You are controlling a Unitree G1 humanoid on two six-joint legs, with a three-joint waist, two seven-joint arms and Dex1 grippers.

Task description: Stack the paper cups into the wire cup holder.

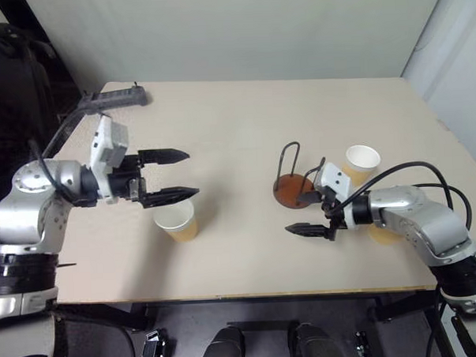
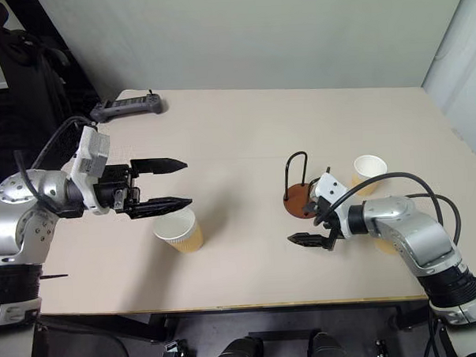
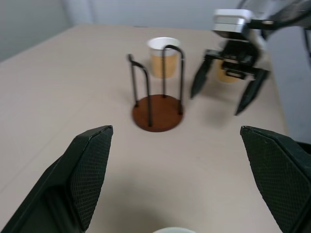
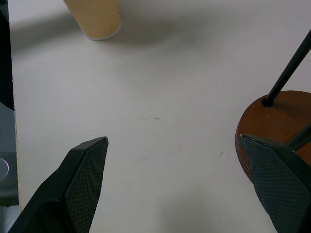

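Beige tabletop [image 1: 244, 131] w/ a plain grey wall behind it, dark stuff sitting off at 9 o'clock. Black handheld controller [image 1: 112, 97] lying near the table's far corner at approx 10 o'clock, well clear of everything else.

Wire cup holder [image 1: 294, 185] is standing upright at roughly 3 o'clock from table center, reddish disc base, two dark loops, nothing sitting inside it. One paper cup [image 1: 361, 164] is standing right behind/beside it at 2 o'clock, near but I can't tell if touching. Another cup [image 1: 177, 220] is standing upright at 7 o'clock, close to the near edge. A third cup [image 1: 383, 233] is peeking out from under the right forearm, mostly hidden.

Left gripper [image 1: 169, 177] is hovering just above the 7 o'clock cup, jaws spread wide, holding nothing, pointing toward the holder. Right gripper [image 1: 314, 213] is hanging just in front of the holder base, fingers also wide apart and empty, so it's kinda sitting btw the holder and the near edge.

No readable labels or writing anywhere afaict.
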